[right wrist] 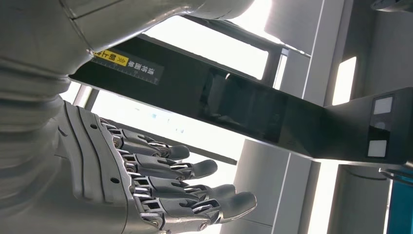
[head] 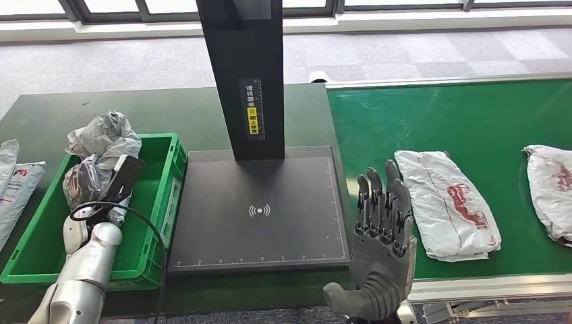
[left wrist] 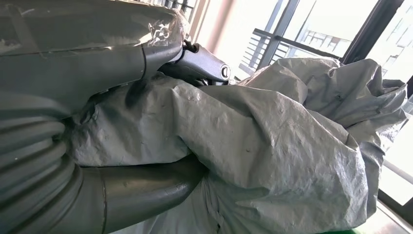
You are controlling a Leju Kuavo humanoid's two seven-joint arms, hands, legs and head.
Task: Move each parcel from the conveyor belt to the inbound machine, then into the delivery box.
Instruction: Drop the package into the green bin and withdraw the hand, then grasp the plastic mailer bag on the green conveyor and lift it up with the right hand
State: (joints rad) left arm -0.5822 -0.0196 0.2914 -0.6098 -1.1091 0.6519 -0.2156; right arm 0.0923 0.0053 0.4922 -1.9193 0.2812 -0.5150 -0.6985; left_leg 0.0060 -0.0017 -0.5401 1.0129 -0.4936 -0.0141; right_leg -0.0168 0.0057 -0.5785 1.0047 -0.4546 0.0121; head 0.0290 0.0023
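One grey parcel gripped by left hand over green box, ready to drop; right hand spread wide, holding nothing.

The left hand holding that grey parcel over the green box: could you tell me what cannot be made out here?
- Left hand: fingers hidden by the grey parcel in the head view.
- Green box: contents under the parcel hidden.
- Rightmost white parcel: cut off by the head view's edge.

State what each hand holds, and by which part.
Left hand grips the grey parcel by its lower bunched end over the green box. Right hand holds nothing.
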